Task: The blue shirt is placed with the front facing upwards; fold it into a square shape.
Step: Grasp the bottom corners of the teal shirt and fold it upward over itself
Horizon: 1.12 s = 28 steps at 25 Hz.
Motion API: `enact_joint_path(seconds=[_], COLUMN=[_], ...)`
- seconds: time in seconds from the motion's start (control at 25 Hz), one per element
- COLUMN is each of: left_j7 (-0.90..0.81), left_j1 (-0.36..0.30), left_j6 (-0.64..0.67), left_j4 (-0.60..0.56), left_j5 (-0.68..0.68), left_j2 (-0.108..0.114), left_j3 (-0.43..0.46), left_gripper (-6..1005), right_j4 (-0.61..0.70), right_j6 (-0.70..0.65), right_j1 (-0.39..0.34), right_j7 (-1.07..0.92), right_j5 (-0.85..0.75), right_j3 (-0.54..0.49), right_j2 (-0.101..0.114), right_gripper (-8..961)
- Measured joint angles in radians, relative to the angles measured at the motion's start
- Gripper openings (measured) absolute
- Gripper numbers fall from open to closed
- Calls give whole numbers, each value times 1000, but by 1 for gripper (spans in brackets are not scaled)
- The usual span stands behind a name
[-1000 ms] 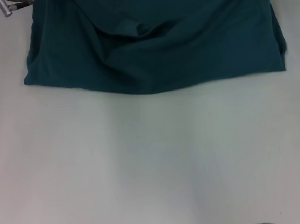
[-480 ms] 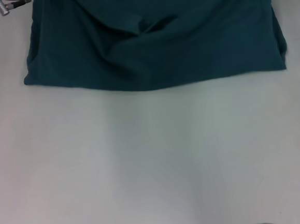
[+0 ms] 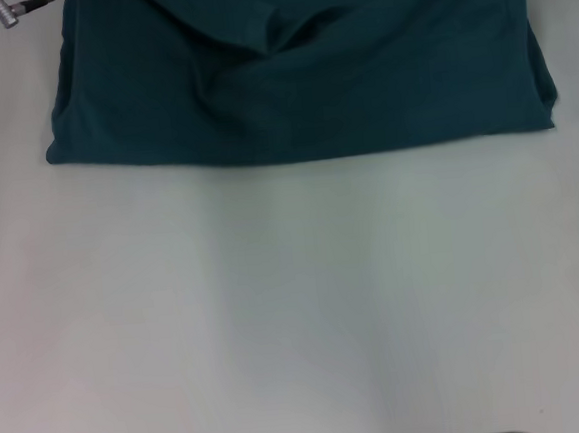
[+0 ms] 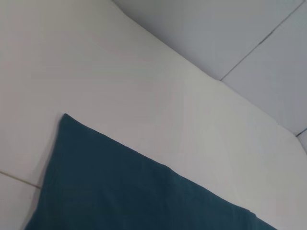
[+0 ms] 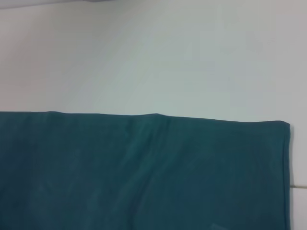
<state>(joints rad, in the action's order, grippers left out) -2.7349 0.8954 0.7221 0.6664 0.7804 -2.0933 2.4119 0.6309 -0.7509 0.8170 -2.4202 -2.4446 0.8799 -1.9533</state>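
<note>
The shirt (image 3: 298, 75) lies at the far side of the white bench (image 3: 297, 316), running off the head view's top edge. Its near edge runs almost straight across, with one corner low on the left and another on the right. Deep folds and a raised ridge of cloth cross its upper middle. No lettering or neck tag shows on the visible part. A small metal piece (image 3: 5, 12) sits just beyond the shirt's far left corner at the top edge of the view; it is too partial to identify. The left wrist view shows a pointed corner of the shirt (image 4: 120, 187) flat on the bench, with pale wall panels beyond. The right wrist view shows a long straight edge of the shirt (image 5: 144, 172) and a hemmed corner, smooth apart from a shallow crease. No end effector shows in any view, so I cannot tell whether either one is apart or together.
</note>
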Motion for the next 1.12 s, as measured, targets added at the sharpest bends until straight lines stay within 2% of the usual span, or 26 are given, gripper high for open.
enact_joint_path(seconds=[0.24, 0.68, 0.92, 1.12], left_j7=[-1, 14, 14, 12], left_j1=[-1, 7, 3, -1], left_j6=[-11, 3, -8, -14], left_j4=[-1, -5, -1, 5], left_j5=[-1, 0, -1, 0], left_j2=[0, 12, 8, 5], left_j3=[-5, -28, -30, -28], left_gripper=[23, 25, 197, 417], right_j4=[-4, 2, 3, 5], right_j6=[27, 20, 15, -8], right_j1=[12, 19, 20, 26], right_j7=[-5, -6, -2, -15], right_j5=[-48, -59, -65, -91], right_j3=[-1, -2, 1, -8], right_j2=[-12, -12, -7, 8], right_gripper=[141, 148, 153, 156])
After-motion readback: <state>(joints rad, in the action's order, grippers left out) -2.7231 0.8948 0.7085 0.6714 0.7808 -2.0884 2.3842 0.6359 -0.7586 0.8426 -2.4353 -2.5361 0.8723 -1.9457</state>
